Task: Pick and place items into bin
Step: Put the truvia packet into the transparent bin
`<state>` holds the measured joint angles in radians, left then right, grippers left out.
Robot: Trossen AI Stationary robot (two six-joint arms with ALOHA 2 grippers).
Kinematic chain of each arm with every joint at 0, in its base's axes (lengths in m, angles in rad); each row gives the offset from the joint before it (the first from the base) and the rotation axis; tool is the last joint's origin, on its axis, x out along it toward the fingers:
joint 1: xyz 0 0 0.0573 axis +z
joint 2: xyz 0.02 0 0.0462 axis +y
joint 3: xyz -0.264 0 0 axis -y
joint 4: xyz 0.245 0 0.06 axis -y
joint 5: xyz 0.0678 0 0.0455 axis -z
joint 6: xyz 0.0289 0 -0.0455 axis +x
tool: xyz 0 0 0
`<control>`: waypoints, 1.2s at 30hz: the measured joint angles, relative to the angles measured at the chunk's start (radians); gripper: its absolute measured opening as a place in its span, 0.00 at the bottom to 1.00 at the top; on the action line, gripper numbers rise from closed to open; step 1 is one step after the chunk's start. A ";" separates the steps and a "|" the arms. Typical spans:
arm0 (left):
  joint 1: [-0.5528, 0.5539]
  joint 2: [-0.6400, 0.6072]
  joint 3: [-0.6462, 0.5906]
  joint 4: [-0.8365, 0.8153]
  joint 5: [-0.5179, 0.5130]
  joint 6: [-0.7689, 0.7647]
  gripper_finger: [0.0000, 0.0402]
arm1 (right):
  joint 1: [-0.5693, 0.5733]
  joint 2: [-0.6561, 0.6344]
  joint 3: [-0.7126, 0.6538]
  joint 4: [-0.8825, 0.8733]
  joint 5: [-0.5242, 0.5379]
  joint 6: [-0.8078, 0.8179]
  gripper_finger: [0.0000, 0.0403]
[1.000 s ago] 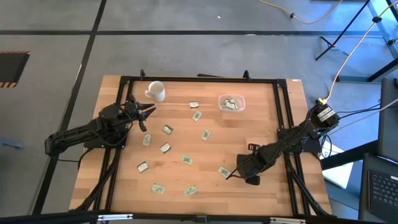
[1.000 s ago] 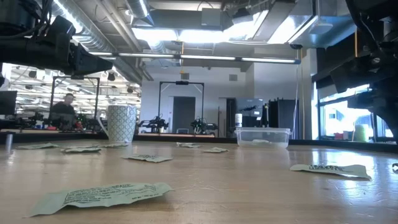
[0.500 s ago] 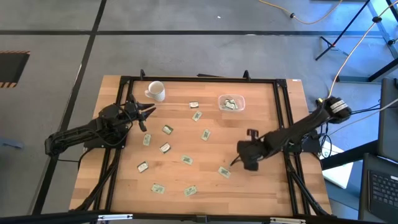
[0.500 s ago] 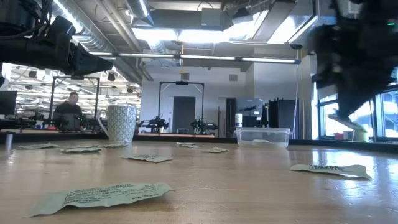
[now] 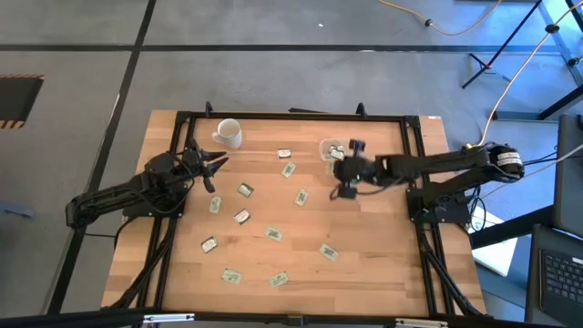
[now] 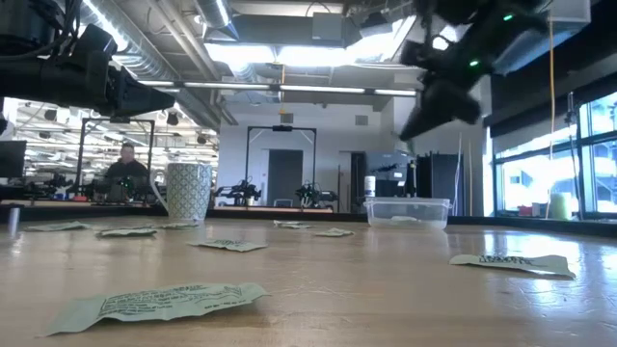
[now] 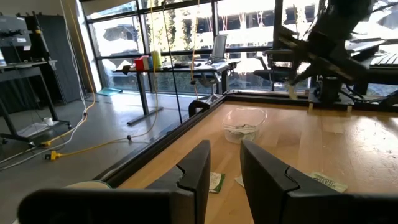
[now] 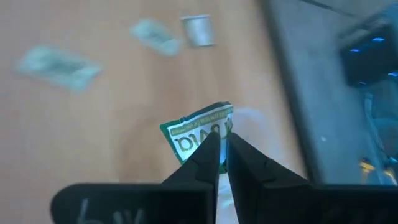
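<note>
Several pale green and white packets lie flat on the wooden table. The clear bin stands at the far middle right with a few packets inside, and it also shows in the low view. My right gripper hangs in the air just near of the bin, shut on one packet. My left gripper waits open above the far left of the table, beside the white mug. My right gripper pinches the packet by its near edge between its two fingertips. The rest of the packet sticks out past the fingertips. The packet is lifted clear of the table.
The white mug stands at the far left. A black frame runs round the table's edges. Loose packets are spread over the left and middle of the table, with bare wood to the right of the bin. A person sits in the room behind.
My right gripper has risen from the table's near right part and swung toward the far edge, up to the bin, carrying a packet clear of the table. The other packets have stayed where they were.
</note>
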<state>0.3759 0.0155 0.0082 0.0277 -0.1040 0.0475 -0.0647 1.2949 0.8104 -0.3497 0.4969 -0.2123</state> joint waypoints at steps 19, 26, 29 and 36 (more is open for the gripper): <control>0.000 0.000 0.000 0.000 0.000 0.000 0.20 | -0.310 0.195 0.001 0.137 -0.055 -0.024 0.07; 0.000 0.000 0.000 -0.001 0.000 0.000 0.20 | -0.332 0.275 0.001 0.143 -0.055 -0.003 0.07; 0.000 0.000 0.000 -0.001 0.000 0.000 0.20 | -0.332 0.282 0.001 0.145 -0.055 -0.002 0.07; 0.000 0.000 0.000 -0.001 0.000 0.000 0.20 | -0.332 0.282 0.001 0.142 -0.055 0.022 0.17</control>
<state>0.3759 0.0157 0.0082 0.0270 -0.1039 0.0479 -0.3965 1.5764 0.8116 -0.2079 0.4423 -0.1906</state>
